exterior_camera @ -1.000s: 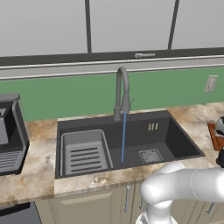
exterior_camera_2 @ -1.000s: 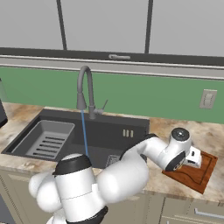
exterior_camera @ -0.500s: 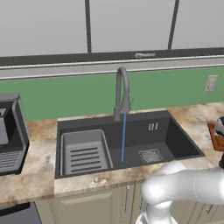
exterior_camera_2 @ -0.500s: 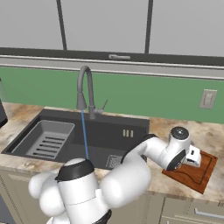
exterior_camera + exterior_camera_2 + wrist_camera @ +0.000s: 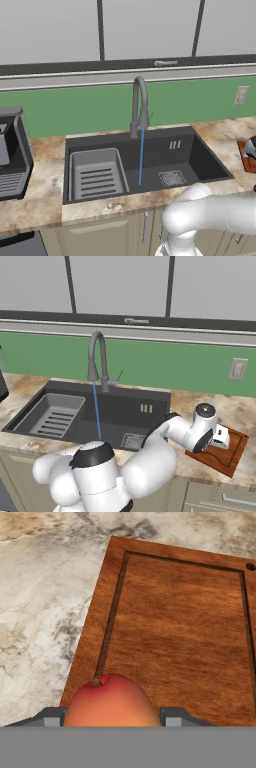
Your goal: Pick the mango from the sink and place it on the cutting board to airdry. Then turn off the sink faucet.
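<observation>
With the mango (image 5: pixel 111 702) pinched between its two finger tips, the gripper (image 5: pixel 113 716) hangs over the cutting board (image 5: pixel 180 632), near the board's edge that borders the marbled counter (image 5: pixel 45 597). Left of the board sits the sink (image 5: pixel 135 416), where the sink faucet (image 5: pixel 97 361) pours a thin blue stream (image 5: pixel 96 411) into the basin beside a grey rack tray (image 5: pixel 52 416).

A grey ribbed rack tray (image 5: pixel 97 177), a wall outlet (image 5: pixel 237 369), and speckled stone counter (image 5: pixel 45 612).
</observation>
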